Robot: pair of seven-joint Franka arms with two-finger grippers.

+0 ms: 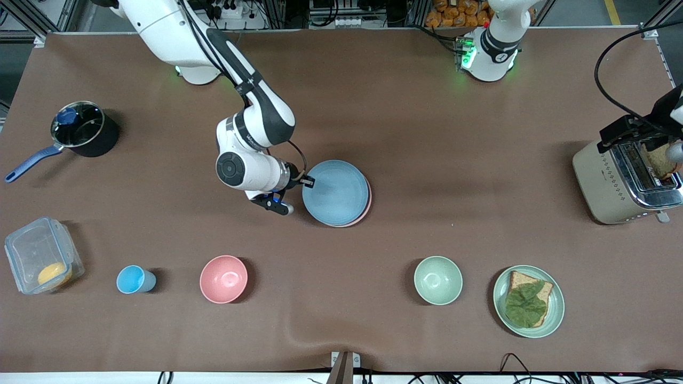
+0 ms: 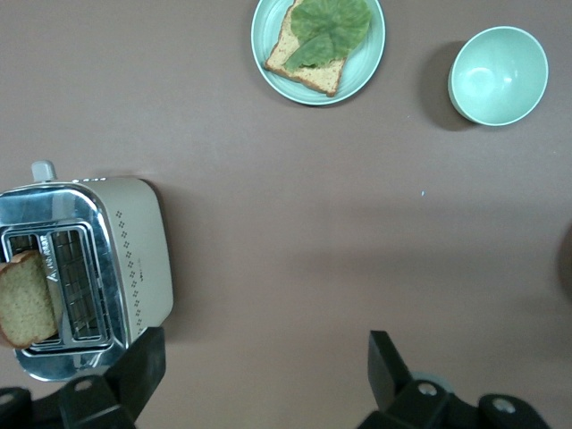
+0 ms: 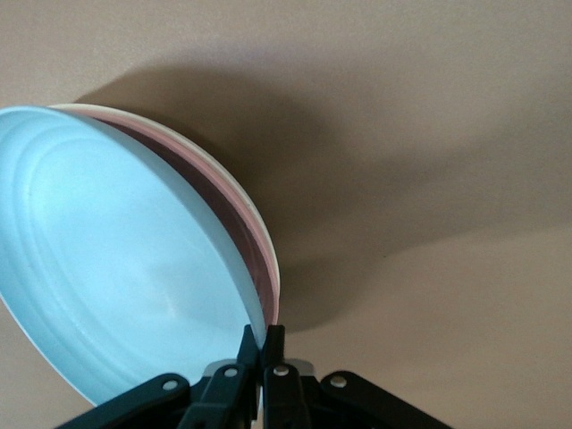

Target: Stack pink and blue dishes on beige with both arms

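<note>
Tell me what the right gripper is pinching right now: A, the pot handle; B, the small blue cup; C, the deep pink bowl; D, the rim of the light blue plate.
D: the right gripper is shut on the rim of the blue plate, tilted over the pink plate.

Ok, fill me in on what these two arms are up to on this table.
The right gripper is shut on the rim of the blue plate, which rests tilted over the pink plate in the middle of the table. The beige plate shows only as a pale edge under the pink one in the right wrist view, so the stack looks nearly finished. The left gripper is moving, open, high over the table beside the toaster at its own end.
</note>
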